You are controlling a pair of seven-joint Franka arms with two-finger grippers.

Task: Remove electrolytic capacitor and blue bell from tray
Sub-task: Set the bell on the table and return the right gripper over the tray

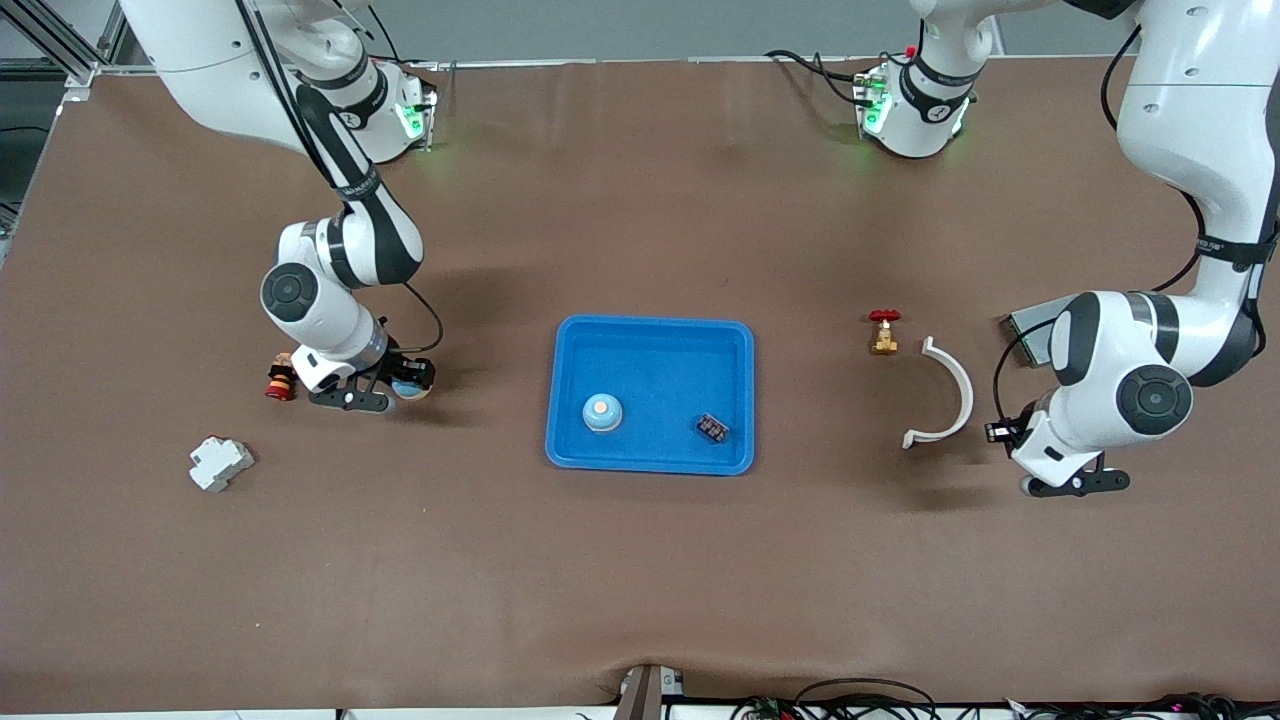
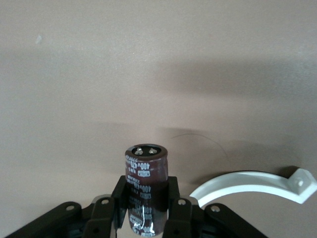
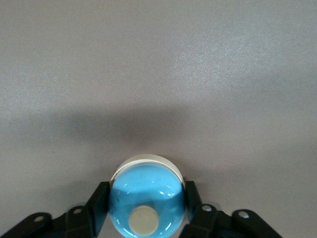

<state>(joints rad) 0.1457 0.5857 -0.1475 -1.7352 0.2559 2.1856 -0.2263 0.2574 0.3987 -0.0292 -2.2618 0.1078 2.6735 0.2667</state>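
A: While the front view is showing the blue tray [image 1: 650, 335] mid-table, where are the grippers sitting?
B: The right gripper [image 1: 385, 385] is sitting toward the right arm's end, the left gripper [image 1: 1070, 480] beside the white curved bracket [image 1: 950, 395].
A: And the wrist views?
B: The left fingers [image 2: 173, 208] are clenching the brown capacitor [image 2: 145, 186]; the right fingers [image 3: 190, 198] are flanking the blue bell [image 3: 146, 203], opening around it.

I read only one marking: "400" printed in white on the capacitor's [image 2: 146, 191] brown sleeve, clamped between the left gripper's [image 2: 147, 210] fingers. Smaller print beside it unreadable.
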